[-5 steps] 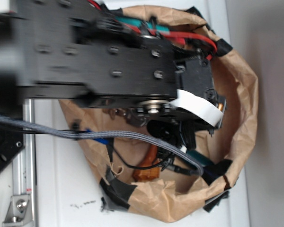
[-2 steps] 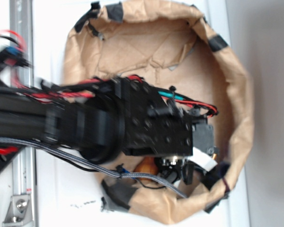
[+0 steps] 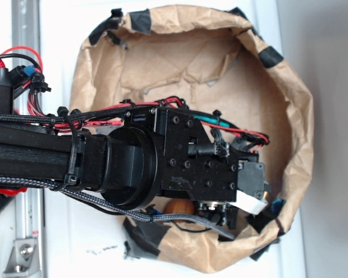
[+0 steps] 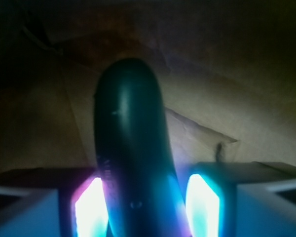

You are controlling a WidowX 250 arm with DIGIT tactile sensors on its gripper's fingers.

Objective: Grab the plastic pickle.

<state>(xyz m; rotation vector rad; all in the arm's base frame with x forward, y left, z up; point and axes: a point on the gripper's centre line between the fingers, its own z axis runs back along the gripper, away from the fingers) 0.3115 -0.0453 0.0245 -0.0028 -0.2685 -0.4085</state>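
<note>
The plastic pickle [image 4: 130, 148] is dark teal-green and glossy. In the wrist view it stands between my two fingers and reaches past them over the brown paper. My gripper [image 4: 147, 210] is shut on it: the left pad [image 4: 91, 210] touches it and the right pad sits close against its other side. In the exterior view my gripper [image 3: 246, 211] is low in the bag's near-right corner, mostly hidden under the wrist. Only a teal sliver of the pickle [image 3: 276, 204] shows there.
A crumpled brown paper bag [image 3: 301, 116] with black tape patches on its rim rings the work area. An orange-brown toy [image 3: 180, 207] peeks out under the arm. The arm and its cables cover the bag's lower half. A metal rail [image 3: 26, 58] runs along the left.
The arm has swung from the upper part of the view down to the bag's lower right and has settled. The far half of the bag floor now shows.
</note>
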